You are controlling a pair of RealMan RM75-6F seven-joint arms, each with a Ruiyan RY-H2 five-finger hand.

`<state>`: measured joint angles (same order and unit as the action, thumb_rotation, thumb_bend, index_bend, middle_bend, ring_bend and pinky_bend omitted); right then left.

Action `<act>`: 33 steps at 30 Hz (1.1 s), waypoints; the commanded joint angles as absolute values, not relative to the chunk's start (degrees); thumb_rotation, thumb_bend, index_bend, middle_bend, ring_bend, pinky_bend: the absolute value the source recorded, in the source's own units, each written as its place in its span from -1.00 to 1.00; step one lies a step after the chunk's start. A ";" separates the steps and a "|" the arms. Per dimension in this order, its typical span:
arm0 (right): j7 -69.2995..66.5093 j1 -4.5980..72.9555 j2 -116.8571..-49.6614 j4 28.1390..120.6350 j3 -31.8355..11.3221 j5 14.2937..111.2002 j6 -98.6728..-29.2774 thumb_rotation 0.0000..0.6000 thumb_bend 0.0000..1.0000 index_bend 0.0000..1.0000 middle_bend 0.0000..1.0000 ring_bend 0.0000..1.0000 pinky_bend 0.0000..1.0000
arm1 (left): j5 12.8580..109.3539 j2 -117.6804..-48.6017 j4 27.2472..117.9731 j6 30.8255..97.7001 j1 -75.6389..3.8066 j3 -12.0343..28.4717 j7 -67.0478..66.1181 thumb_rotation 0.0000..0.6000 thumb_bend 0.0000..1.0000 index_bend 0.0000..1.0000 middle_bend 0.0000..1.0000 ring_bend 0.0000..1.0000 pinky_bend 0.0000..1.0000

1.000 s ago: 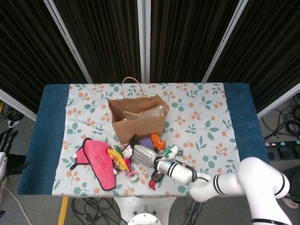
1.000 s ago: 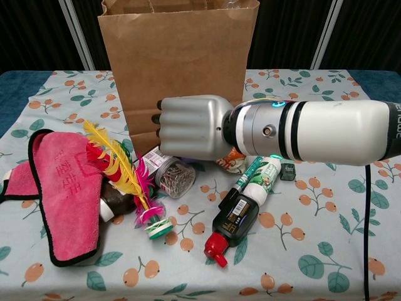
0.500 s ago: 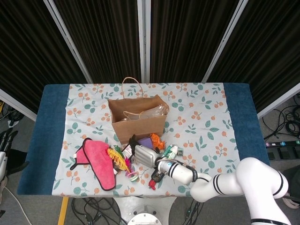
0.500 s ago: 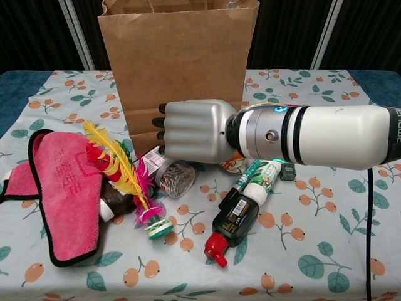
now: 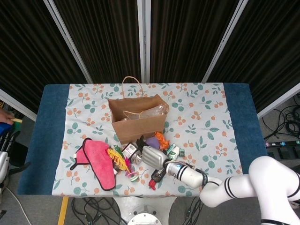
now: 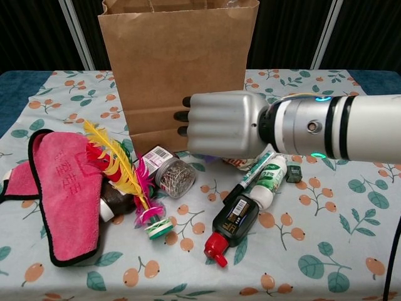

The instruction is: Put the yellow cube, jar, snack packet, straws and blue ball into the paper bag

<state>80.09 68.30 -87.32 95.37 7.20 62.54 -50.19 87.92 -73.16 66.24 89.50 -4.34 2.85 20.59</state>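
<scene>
The brown paper bag [image 5: 138,123] stands upright at the table's middle, with clear plastic [image 5: 153,111] showing in its open top. My right hand [image 6: 222,124] hovers in front of the bag [image 6: 178,59], its back toward the chest view and its fingers mostly open; the palm side is hidden. The small jar of clips [image 6: 172,177] lies on its side to the hand's lower left, apart from it. An orange snack packet [image 5: 162,139] and a purple-blue thing [image 5: 152,141] lie just beyond the hand [image 5: 153,157]. I see no yellow cube. My left hand shows at the far left edge of the head view.
A pink cloth [image 6: 59,194] and a feathered shuttlecock [image 6: 122,172] lie to the left. A black bottle with a red cap [image 6: 230,224], a marker and a white-green tube [image 6: 270,180] lie under my forearm. The floral cloth [image 5: 206,117] covers the table.
My right hand has shifted to the right and slightly up across the bag's front, uncovering the jar. The marker, the white-green tube and the small dark green box have shifted slightly right.
</scene>
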 commanded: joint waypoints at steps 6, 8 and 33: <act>80.27 65.30 -81.06 101.97 10.36 62.62 -54.48 1.00 -1.00 0.05 -0.55 -0.74 -0.53 | 87.96 -72.94 66.91 89.39 -4.41 2.78 20.33 1.00 -0.80 -0.84 -0.73 -0.87 -0.60; 80.02 64.43 -79.12 103.79 11.10 63.26 -55.68 1.00 -1.00 0.07 -0.53 -0.74 -0.53 | 88.02 -72.98 66.98 89.29 -4.49 2.75 20.21 1.00 -0.80 -0.84 -0.73 -0.88 -0.60; 63.62 61.33 -87.39 95.71 4.66 64.54 -50.96 1.00 -1.00 -0.21 -0.52 -0.73 -0.52 | 88.17 -72.61 68.30 88.94 -4.79 2.51 18.78 1.00 -0.80 -0.84 -0.73 -0.87 -0.60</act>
